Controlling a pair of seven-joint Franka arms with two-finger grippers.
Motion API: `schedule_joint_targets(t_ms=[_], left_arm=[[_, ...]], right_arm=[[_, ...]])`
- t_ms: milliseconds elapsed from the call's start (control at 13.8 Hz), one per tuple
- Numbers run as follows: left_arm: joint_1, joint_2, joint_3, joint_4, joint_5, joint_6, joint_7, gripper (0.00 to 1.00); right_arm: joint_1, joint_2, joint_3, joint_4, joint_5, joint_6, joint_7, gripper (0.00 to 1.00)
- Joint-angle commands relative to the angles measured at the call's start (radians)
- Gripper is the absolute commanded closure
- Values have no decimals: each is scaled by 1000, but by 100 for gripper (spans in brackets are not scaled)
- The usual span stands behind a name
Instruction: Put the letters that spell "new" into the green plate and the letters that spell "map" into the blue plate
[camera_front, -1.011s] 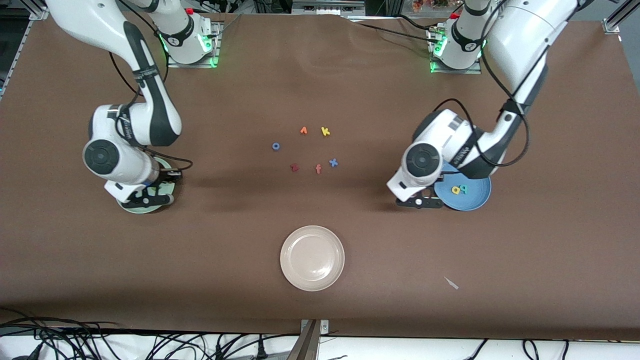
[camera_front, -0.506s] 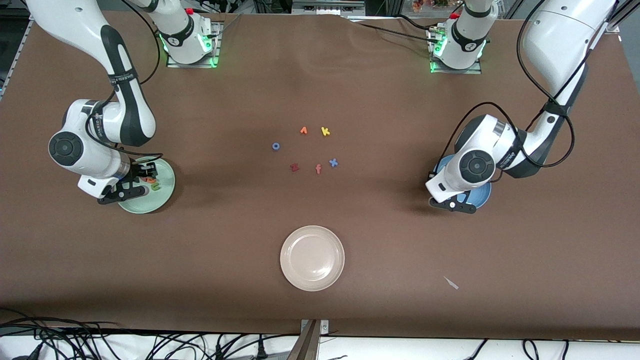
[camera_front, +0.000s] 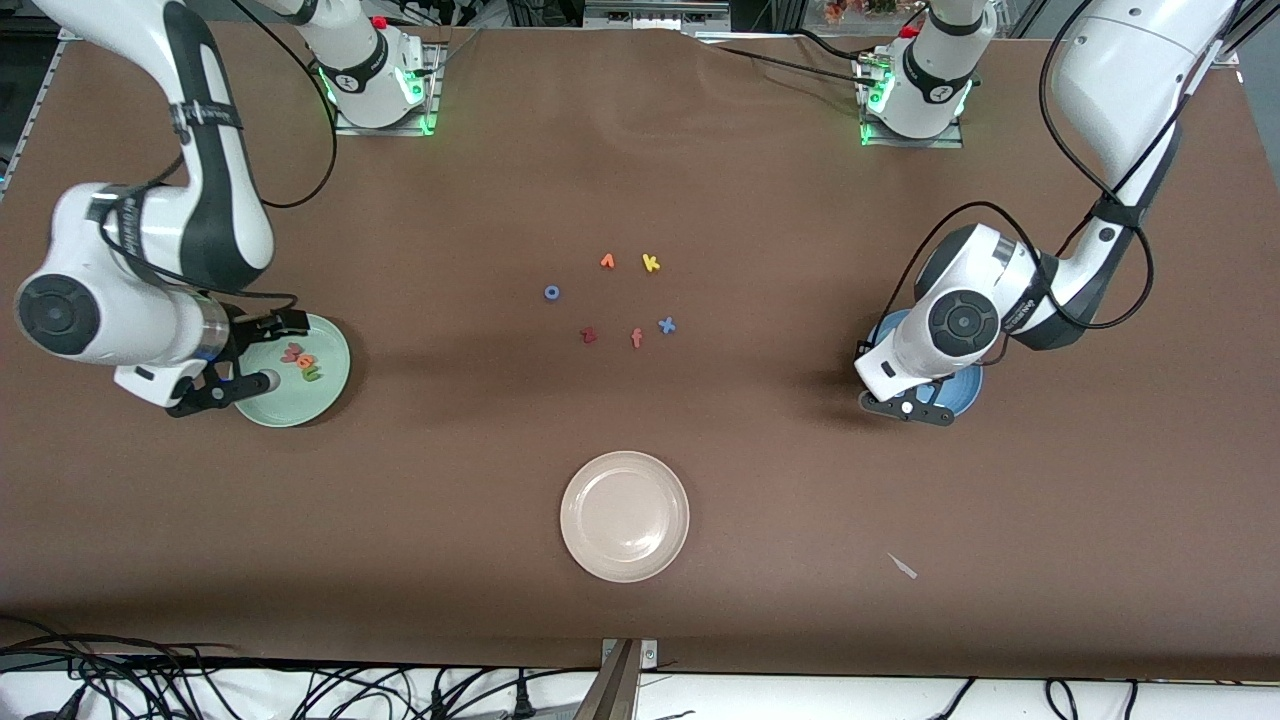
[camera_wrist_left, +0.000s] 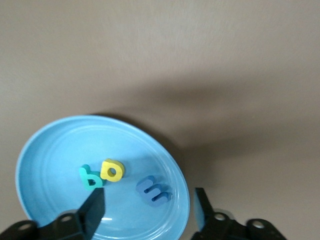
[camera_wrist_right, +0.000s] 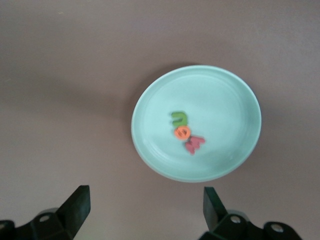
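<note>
The green plate (camera_front: 290, 405) (camera_wrist_right: 225, 100) holds an olive-green n (camera_wrist_right: 178, 118), an orange e (camera_wrist_right: 182, 132) and a red w (camera_wrist_right: 194, 144), bunched together (camera_front: 302, 362). My right gripper (camera_front: 222, 392) (camera_wrist_right: 145, 202) hangs open and empty high over that plate's edge. The blue plate (camera_wrist_left: 60, 145) carries a teal p (camera_wrist_left: 90, 177), a yellow a (camera_wrist_left: 112, 170) and a blue m (camera_wrist_left: 153, 190). My left gripper (camera_front: 908, 408) (camera_wrist_left: 147, 207) is open just above the plate's edge, close to the m. In the front view the left arm hides most of the blue plate (camera_front: 965, 385).
A beige-white plate (camera_front: 625, 515) lies nearer the front camera, mid-table. Several loose letters sit in the table's middle: orange one (camera_front: 607, 261), yellow k (camera_front: 651, 263), blue o (camera_front: 551, 293), dark red z (camera_front: 588, 335), salmon f (camera_front: 637, 338), blue x (camera_front: 666, 324). A small scrap (camera_front: 903, 566) lies near the front.
Both grippers have opened. The right gripper pulled up from the green plate toward its end of the table, uncovering the three letters. The left gripper shifted over the blue plate, where the m now lies.
</note>
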Motion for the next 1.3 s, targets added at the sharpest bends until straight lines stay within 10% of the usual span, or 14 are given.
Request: schedule_joint_targets(t_ms=[0, 650, 795, 1011, 1228], left_arm=[[15, -44, -73, 131, -8, -173, 12, 0], [61, -156, -114, 565, -174, -638, 14, 0], [30, -258, -21, 555, -238, -623, 17, 0], [-221, -347, 348, 497, -391, -612, 26, 0], [-307, -532, 506, 214, -482, -443, 176, 0]], right_arm=[[4, 4, 2, 142, 17, -180, -18, 0], [138, 2, 2, 291, 0, -417, 205, 0], [167, -27, 1, 282, -35, -391, 204, 0], [88, -71, 115, 274, -69, -333, 201, 0], [-83, -209, 272, 141, -75, -235, 199, 0]])
